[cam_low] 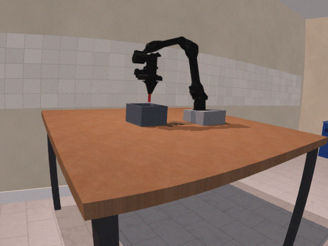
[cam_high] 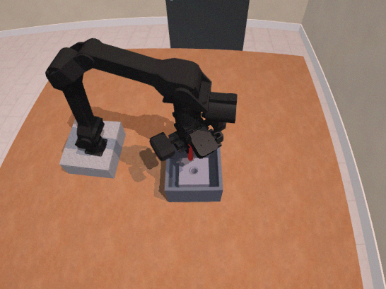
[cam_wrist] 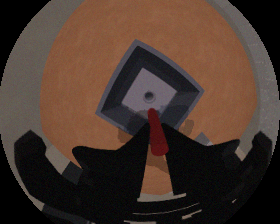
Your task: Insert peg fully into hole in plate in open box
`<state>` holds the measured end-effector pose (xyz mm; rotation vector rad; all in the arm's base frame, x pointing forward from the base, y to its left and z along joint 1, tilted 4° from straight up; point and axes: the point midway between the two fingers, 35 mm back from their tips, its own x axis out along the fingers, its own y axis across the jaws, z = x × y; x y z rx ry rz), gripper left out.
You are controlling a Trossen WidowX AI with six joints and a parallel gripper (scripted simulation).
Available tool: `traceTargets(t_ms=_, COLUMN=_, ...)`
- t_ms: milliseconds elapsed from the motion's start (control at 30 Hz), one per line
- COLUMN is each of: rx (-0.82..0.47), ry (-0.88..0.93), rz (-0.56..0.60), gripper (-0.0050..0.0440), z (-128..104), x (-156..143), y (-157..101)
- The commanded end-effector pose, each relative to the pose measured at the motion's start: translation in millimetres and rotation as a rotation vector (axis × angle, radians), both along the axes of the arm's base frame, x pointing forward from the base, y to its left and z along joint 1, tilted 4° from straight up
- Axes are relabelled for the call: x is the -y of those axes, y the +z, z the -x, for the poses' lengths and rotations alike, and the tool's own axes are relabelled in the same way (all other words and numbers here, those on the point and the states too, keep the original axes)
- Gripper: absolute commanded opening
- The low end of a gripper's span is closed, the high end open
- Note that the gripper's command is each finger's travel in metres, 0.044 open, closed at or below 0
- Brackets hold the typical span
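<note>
I hold the red peg pinched upright in the gripper, tip down, so it can drop straight in. The hole in the plate lies below and slightly ahead. I judge the open box needs clearance from my fingers.

The thin red peg hangs upright, just above the far edge of the open grey box. The pale square plate with a small round hole lies flat inside.
</note>
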<state>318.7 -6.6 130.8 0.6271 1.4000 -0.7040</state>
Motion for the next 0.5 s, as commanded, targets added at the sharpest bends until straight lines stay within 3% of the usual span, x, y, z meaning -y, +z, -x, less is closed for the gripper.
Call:
traceTargets(t_ms=0, rx=0.001, ry=-0.001, rz=-0.005, gripper=0.0, z=-9, x=8, y=0)
traceTargets(t_ms=467, rx=0.001, ry=-0.001, rz=-0.005, gripper=0.0, z=-11, x=12, y=-25)
